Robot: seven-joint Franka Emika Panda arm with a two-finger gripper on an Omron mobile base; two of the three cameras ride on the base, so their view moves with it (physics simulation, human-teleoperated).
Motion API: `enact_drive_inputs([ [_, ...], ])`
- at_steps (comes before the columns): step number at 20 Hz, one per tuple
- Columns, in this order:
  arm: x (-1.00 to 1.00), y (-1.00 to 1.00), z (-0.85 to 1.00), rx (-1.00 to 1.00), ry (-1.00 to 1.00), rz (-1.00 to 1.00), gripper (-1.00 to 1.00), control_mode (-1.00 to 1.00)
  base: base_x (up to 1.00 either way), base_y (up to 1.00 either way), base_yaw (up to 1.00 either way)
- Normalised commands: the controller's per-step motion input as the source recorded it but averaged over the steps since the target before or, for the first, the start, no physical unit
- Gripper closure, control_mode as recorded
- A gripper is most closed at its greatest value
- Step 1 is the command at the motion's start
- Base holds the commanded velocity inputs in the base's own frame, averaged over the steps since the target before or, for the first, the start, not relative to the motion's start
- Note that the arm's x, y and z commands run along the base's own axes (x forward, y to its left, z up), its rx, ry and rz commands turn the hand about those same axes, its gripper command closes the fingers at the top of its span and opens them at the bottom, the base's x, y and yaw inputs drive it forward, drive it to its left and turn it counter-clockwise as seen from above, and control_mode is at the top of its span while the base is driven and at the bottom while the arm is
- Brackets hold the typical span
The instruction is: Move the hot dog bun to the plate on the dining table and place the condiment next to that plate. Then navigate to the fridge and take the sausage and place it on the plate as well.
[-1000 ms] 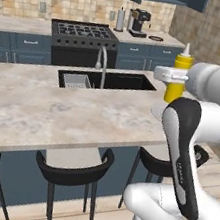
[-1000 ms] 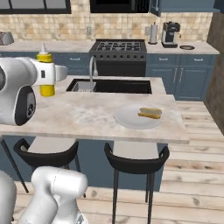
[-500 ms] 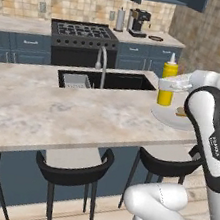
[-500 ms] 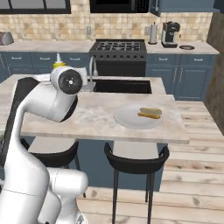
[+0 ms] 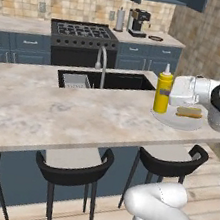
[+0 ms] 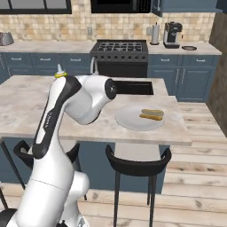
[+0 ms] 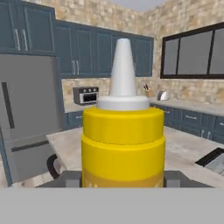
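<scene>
The condiment (image 5: pixel 163 90), a yellow squeeze bottle with a white nozzle, is held upright in the air, well to the left of the plate (image 5: pixel 173 121). It does not rest on the dining table (image 5: pixel 55 113). My gripper (image 5: pixel 171 96) is shut on its body, reaching in from the right. In the hand view the condiment (image 7: pixel 123 140) sits close up between the finger tips. The hot dog bun (image 5: pixel 189 112) lies on the plate. From the right base view my arm hides most of the bottle, leaving the condiment's tip (image 6: pixel 60 73) showing, and the bun (image 6: pixel 152 115) lies on the plate (image 6: pixel 131 120).
A sink with a curved faucet (image 5: pixel 103 63) is set in the table behind the bottle. Black stools (image 5: pixel 75 163) line the near edge. A stove (image 5: pixel 84 31) and a coffee machine (image 5: pixel 138 23) stand on the far counter. The grey fridge (image 7: pixel 26 118) stands in the hand view's background.
The bottle, still gripped, has come lower but is still in the air, well left of the plate. The arm's elbow has swung across. The base has not moved.
</scene>
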Motion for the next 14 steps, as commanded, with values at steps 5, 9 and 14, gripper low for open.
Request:
enact_drive_inputs([
  [5, 0.0, -0.05, -0.25, -0.01, -0.01, 0.34, 1.0, -1.0, 0.0, 0.0, 0.0],
  [9, 0.0, 0.0, -0.33, 0.0, 0.0, 0.28, 1.0, -1.0, 0.0, 0.0, 0.0],
  [14, 0.01, 0.0, -0.29, 0.0, 0.0, 0.14, 1.0, -1.0, 0.0, 0.0, 0.0],
])
